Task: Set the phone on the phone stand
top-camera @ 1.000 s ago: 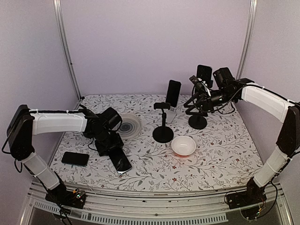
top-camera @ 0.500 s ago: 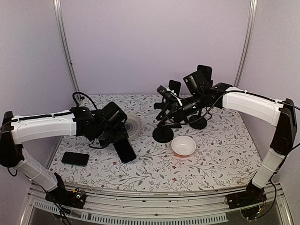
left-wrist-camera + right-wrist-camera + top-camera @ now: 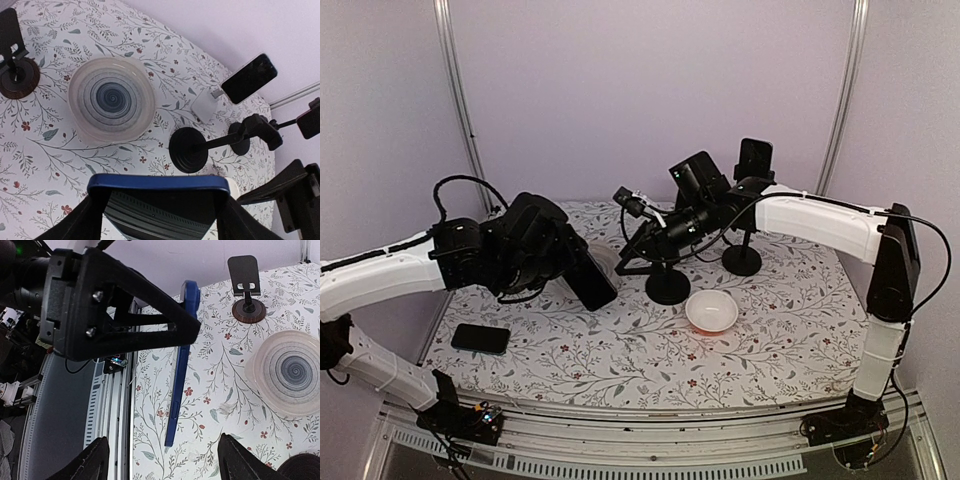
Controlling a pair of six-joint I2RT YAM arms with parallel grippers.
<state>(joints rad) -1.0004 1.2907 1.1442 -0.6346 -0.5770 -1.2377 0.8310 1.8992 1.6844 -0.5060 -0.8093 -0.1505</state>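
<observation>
My left gripper (image 3: 576, 264) is shut on a dark phone with a blue rim (image 3: 593, 284) and holds it tilted above the table, left of the phone stand (image 3: 667, 286). In the left wrist view the phone (image 3: 157, 197) fills the gap between my fingers (image 3: 85, 215), and the stand's round black base (image 3: 188, 149) and cradle (image 3: 262, 131) lie beyond it. My right gripper (image 3: 626, 260) is open and empty, raised beside the stand and facing the phone. In the right wrist view (image 3: 165, 465) the phone shows edge-on (image 3: 180, 375).
A swirl-patterned plate (image 3: 111, 98) lies left of the stand. A white bowl (image 3: 711, 312) sits in front of it. A second stand (image 3: 742, 260) bears a phone (image 3: 754, 160). Another phone (image 3: 480, 338) lies at the near left. A small brown-based stand (image 3: 20, 77) is at the far left.
My left gripper has lifted the phone off the table and carried it almost straight up. My right arm has swung left, past the stand, toward the phone.
</observation>
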